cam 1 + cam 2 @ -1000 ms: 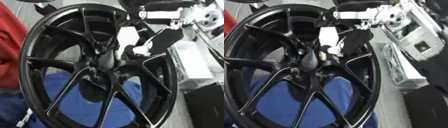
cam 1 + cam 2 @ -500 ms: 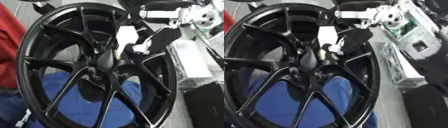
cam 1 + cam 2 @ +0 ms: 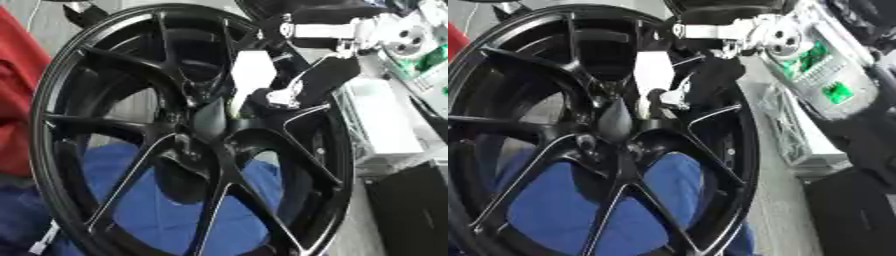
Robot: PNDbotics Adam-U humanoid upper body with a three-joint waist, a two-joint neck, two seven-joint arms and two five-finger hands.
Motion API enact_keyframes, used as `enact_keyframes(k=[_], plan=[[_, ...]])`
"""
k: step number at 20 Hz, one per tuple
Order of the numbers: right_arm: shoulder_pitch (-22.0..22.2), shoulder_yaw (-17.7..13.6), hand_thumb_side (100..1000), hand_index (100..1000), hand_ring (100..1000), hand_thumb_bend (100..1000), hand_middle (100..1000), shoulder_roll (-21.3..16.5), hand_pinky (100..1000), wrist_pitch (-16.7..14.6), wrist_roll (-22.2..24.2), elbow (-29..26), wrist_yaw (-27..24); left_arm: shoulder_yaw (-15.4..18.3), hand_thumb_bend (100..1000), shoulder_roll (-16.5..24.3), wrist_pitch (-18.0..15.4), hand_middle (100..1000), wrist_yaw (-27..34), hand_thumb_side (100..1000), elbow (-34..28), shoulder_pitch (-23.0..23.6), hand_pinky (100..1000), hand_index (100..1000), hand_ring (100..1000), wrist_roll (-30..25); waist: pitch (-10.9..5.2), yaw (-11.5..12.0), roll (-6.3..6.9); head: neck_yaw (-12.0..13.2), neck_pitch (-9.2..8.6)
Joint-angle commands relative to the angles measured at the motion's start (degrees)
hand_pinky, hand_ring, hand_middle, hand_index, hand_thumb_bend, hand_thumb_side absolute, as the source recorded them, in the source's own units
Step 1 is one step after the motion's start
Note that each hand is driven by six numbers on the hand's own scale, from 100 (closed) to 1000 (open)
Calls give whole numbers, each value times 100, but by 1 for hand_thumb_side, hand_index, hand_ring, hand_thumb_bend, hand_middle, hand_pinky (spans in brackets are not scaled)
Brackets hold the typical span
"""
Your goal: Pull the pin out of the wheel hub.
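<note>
Up close, glossy black spoked wheel hub (image 3: pixel 188 135), right hand (image 3: pixel 302 87) at its centre, grip unreadable.

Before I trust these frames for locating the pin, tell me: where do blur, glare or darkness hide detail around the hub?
Left eye view: soft throughout; the right hand merges with the black wheel, and the hub shows no separate pin. Right eye view: similarly soft, with thin highlights along the spokes and washed-out pale parts at the wrist.

A blue cloth lies behind the upright black wheel (image 3: pixel 188 150), below the right hand (image 3: pixel 319 82).
</note>
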Motion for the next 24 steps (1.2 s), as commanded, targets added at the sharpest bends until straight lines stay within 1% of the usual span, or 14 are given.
enact_keyframes(k=[1, 4, 6, 8, 9, 10, 12, 14, 17, 20, 24], plan=[[-53, -107, 454, 926, 930, 305, 855, -225, 915, -8, -9, -7, 26, 16, 388, 124, -17, 580, -26, 589, -124, -28, 716, 660, 643, -6, -85, -2, 68, -26, -81], [-47, -103, 449, 919, 928, 310, 839, -224, 915, -15, -5, -12, 23, 13, 387, 127, -17, 579, -28, 589, -124, -31, 716, 660, 643, -11, -82, 0, 61, -26, -81], [-40, -103, 430, 913, 925, 316, 827, -221, 912, -17, -11, -10, 29, 14, 386, 124, -13, 579, -30, 589, -124, -29, 717, 660, 643, -12, -75, 2, 56, -25, -91], [-34, -106, 408, 880, 914, 310, 780, -216, 907, -9, -37, -4, 33, 15, 386, 120, -11, 579, -32, 589, -124, -27, 717, 660, 643, -14, -66, 6, 53, -29, -98], [-33, -106, 403, 847, 903, 292, 728, -212, 903, 1, -67, -3, 33, 15, 385, 120, -11, 579, -32, 589, -124, -28, 717, 659, 643, -14, -62, 8, 52, -30, -100], [-34, -106, 404, 837, 900, 285, 713, -207, 901, 16, -104, -4, 26, 14, 385, 121, -12, 579, -32, 589, -124, -31, 717, 659, 643, -16, -58, 10, 50, -31, -102], [-39, -102, 406, 781, 880, 260, 637, -199, 894, 50, -183, -7, 4, 10, 384, 124, -13, 579, -33, 589, -124, -38, 718, 659, 643, -22, -50, 14, 46, -35, -99], [-41, -98, 400, 729, 863, 249, 589, -192, 888, 93, -276, -8, -25, 7, 383, 124, -11, 579, -34, 590, -124, -44, 718, 659, 643, -28, -42, 20, 43, -38, -102], [-35, -79, 349, 724, 857, 287, 581, -197, 884, 112, -348, -12, -59, 11, 381, 124, -9, 579, -41, 590, -124, -42, 718, 659, 643, -30, -34, 28, 39, -38, -107], [-24, -73, 355, 745, 859, 282, 601, -196, 884, 106, -349, -3, -66, 10, 383, 121, -3, 579, -42, 591, -124, -43, 719, 659, 644, -35, -27, 37, 31, -38, -117], [-13, -74, 347, 736, 853, 282, 590, -194, 884, 96, -343, 7, -62, 12, 384, 127, 3, 579, -45, 591, -124, -49, 719, 659, 643, -47, -25, 41, 18, -19, -116]])
